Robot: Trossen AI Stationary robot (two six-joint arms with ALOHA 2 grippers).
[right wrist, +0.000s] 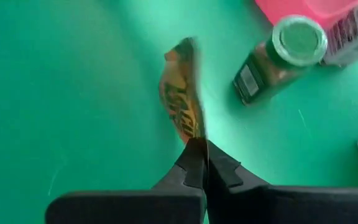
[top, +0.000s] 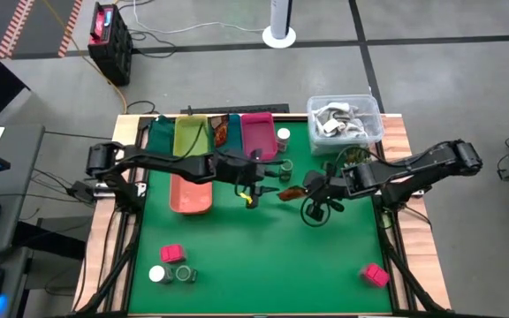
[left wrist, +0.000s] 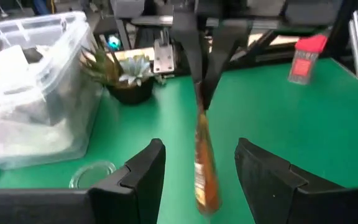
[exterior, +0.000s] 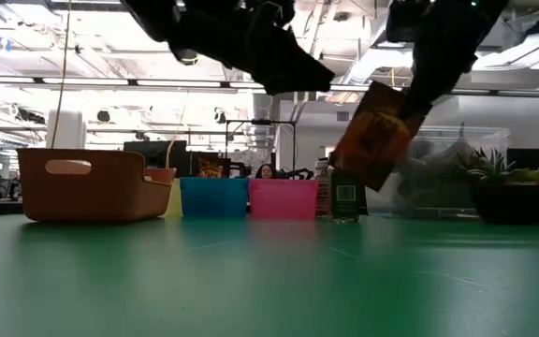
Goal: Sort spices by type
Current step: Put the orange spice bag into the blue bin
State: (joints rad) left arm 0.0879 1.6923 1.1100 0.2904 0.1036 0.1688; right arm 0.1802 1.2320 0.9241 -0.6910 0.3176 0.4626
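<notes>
- Fingers of the right gripper (right wrist: 197, 163) are pressed together on one edge of a brown-orange packet (right wrist: 182, 102), holding it in the air over mid-table.
- Left gripper (left wrist: 197, 171) faces it, jaws spread to either side, nothing held.
- Handover looks likely: I'd close on the free end before the right lets go.
- Packet hangs edge-on to the left gripper, its long axis slanting down, away from the right fingers.

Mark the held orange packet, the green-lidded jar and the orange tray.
orange packet (right wrist: 180, 102), right wrist view, middle of its printed face.
green-lidded jar (right wrist: 298, 38), right wrist view, top of its lid.
orange tray (exterior: 92, 192), low view, its front wall.
</notes>
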